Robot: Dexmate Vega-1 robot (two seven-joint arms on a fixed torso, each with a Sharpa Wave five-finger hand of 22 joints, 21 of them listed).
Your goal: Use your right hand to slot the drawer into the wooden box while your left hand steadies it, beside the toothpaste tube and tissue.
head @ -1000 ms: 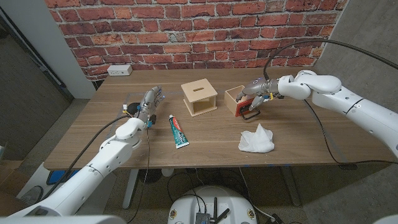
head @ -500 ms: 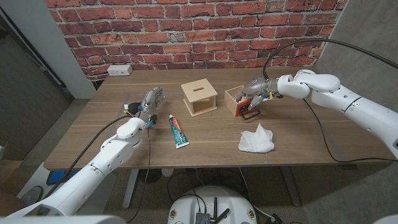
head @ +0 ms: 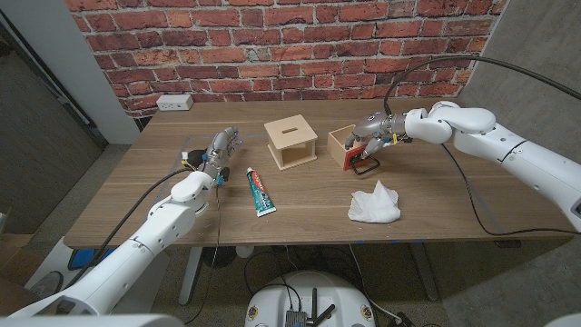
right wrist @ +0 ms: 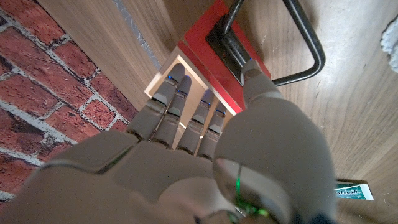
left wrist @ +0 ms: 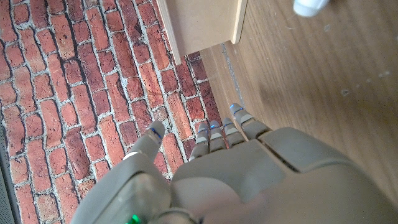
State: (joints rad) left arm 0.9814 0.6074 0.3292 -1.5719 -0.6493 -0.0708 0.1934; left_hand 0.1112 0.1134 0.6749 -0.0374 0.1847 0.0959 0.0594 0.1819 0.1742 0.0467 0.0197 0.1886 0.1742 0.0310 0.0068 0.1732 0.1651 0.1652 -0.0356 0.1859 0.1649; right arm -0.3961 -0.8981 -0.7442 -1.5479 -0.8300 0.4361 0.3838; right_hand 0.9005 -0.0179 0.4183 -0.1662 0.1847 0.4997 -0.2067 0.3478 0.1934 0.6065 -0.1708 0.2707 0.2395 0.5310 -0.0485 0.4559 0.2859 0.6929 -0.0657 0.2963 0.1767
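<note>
from the head view, the wooden box (head: 290, 143) with a slot in its top stands near the middle of the table (head: 145, 195), and the drawer (head: 346, 147), an open wooden tray with a red front and a black loop handle (head: 366, 167), sits just to its right, apart from it and not inside it. the right hand (head: 370, 133) reaches over the drawer with its fingers down on the red front, grasping it. the left hand (head: 218, 150) waits well to the left of the box, touching nothing, its fingers loosely extended. the toothpaste tube (head: 260, 191) lies between that hand and the box, nearer the table's front edge, and the crumpled white tissue (head: 374, 203) lies in front of the drawer. a white power outlet (head: 174, 102) rests at the table's far edge by the brick wall (head: 272, 41). in the left wrist view, the left hand (left wrist: 230, 168) is released, fingers straight and apart, holding nothing, with a side of the wooden box (left wrist: 202, 25) beyond the fingertips. in the right wrist view, the right hand (right wrist: 205, 143) clasps the drawer (right wrist: 214, 65): fingers inside the tray behind the red front, thumb pressed on the front by the black handle (right wrist: 298, 46); a corner of the toothpaste tube (right wrist: 351, 190) shows at the edge.
</note>
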